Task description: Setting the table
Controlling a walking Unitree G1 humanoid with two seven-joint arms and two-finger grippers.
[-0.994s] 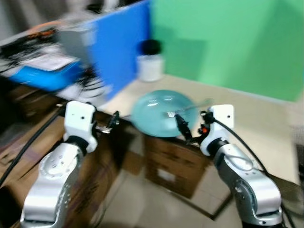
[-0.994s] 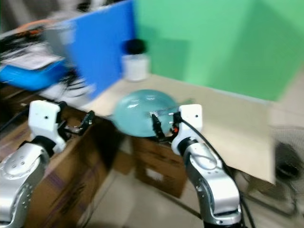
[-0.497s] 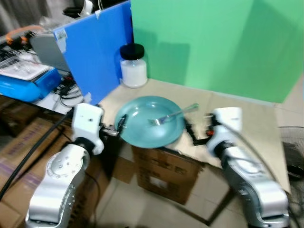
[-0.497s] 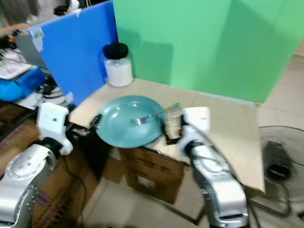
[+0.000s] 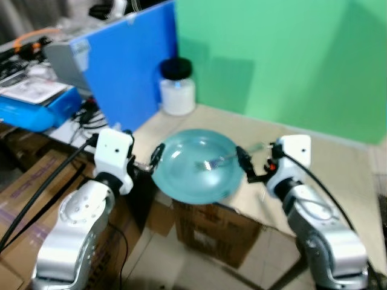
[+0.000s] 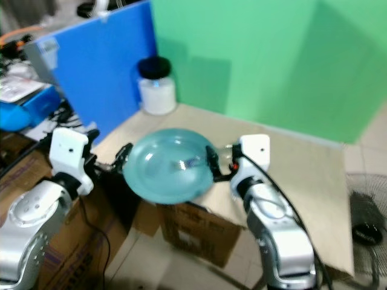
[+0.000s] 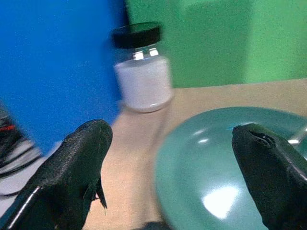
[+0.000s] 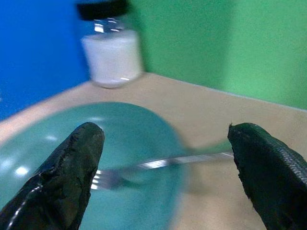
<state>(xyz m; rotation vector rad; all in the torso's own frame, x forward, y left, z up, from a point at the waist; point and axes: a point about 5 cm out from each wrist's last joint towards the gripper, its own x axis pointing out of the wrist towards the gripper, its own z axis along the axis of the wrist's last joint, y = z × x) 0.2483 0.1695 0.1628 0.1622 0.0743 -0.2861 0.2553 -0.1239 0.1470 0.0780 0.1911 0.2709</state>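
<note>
left gripper (image 5: 156, 158) spread wide toward the left side of the teal plate (image 5: 196, 169), fingers (image 7: 79, 167) parted and closed on nothing. right gripper (image 5: 245, 166) equally spread toward the plate's right side, fingers (image 8: 72, 177) apart, nothing clamped. likely bracketing the plate for a two-sided hold, though actual contact with the rim cannot be told through the blur.

plate resting at the near edge of the beige table (image 5: 338, 175), part of it seeming to overhang the edge above the cardboard boxes (image 5: 211, 226). fork (image 8: 158, 165) lying loose across the plate, tines toward the middle, handle running out over the right rim.

to do well: bring both sides in together and evenly, keep the plate level so the fork cannot slide off, avoid nudging the plate further off the near edge, keep the right fingers clear of the fork handle.

farther off: white jar with black lid (image 5: 177, 87) at the far left corner of the table, well apart from the plate; blue board (image 5: 130, 66) left, green board (image 5: 284, 60) behind.
</note>
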